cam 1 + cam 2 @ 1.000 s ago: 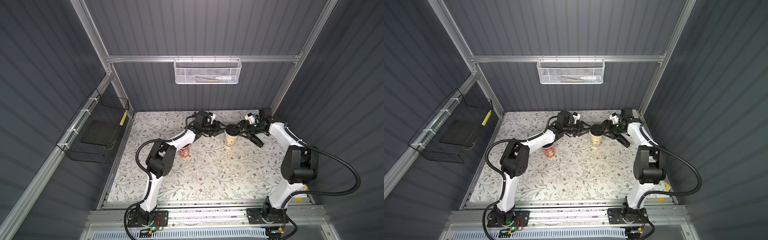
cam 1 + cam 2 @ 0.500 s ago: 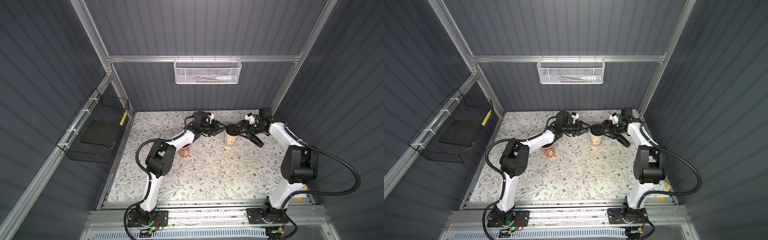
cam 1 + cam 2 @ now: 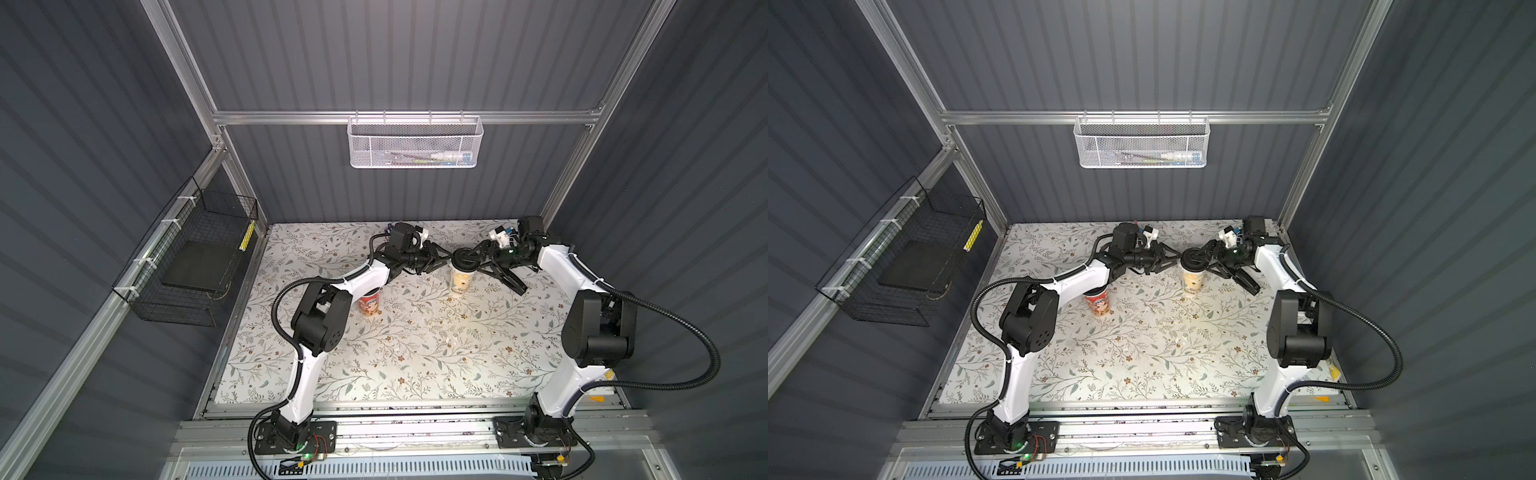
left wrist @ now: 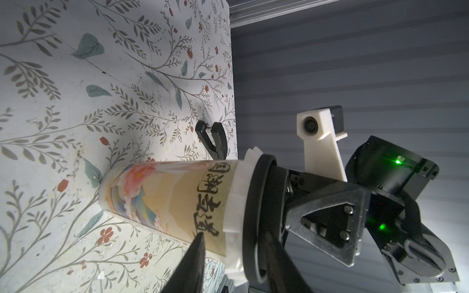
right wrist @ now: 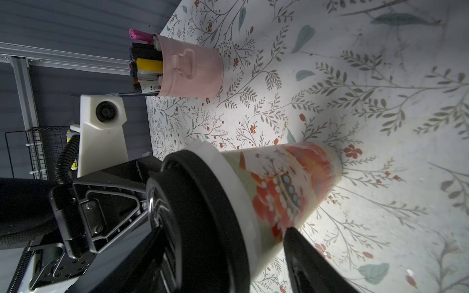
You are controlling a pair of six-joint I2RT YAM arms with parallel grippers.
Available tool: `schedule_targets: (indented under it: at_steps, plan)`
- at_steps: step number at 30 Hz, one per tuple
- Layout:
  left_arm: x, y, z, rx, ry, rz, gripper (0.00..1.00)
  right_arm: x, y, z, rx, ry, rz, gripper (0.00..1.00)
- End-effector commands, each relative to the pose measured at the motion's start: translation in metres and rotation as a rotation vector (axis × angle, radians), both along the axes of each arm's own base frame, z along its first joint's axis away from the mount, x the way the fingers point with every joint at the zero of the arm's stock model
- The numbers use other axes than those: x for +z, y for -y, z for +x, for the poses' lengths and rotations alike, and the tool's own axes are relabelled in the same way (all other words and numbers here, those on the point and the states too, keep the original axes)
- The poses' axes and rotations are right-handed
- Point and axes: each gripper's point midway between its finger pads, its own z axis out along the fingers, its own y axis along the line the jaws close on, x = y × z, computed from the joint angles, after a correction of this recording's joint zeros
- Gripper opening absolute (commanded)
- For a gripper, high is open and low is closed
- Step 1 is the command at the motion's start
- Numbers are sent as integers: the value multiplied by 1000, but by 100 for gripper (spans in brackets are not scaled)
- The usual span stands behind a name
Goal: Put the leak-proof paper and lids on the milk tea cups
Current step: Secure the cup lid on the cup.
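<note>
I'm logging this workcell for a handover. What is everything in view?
cream cup: one, cream print, table's back half.
red cup: one, red-orange, partly under the left arm.
lid: one, black, on the cream cup.
leak-proof paper: one seen, whitish, frilled under the lid.
pen holder: one, pink, holding markers, near the back wall.
mesh basket: one, white, back wall.
wire basket: one, black, left wall.
table: one, floral.
left hand: partly open, at the lid's edge.
right hand: open, at the lid.
</note>
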Motion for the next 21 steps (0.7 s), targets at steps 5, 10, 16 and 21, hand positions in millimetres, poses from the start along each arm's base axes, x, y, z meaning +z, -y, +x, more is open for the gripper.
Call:
schedule_targets:
  at_steps: [5, 10, 16, 21]
  plan:
    - [-20, 9, -8, -45, -28, 36, 39, -45, 15, -15, -27, -152, -95, 75]
    - [-44, 6, -14, -45, -75, 105, 35, -45, 15, -15, -26, -153, -95, 75]
    - [-90, -6, -29, -33, -183, 248, 29, -49, 16, -17, -27, -167, -97, 75]
    - [-134, -21, -48, -15, -264, 390, 27, -51, 16, -17, -26, -172, -99, 74]
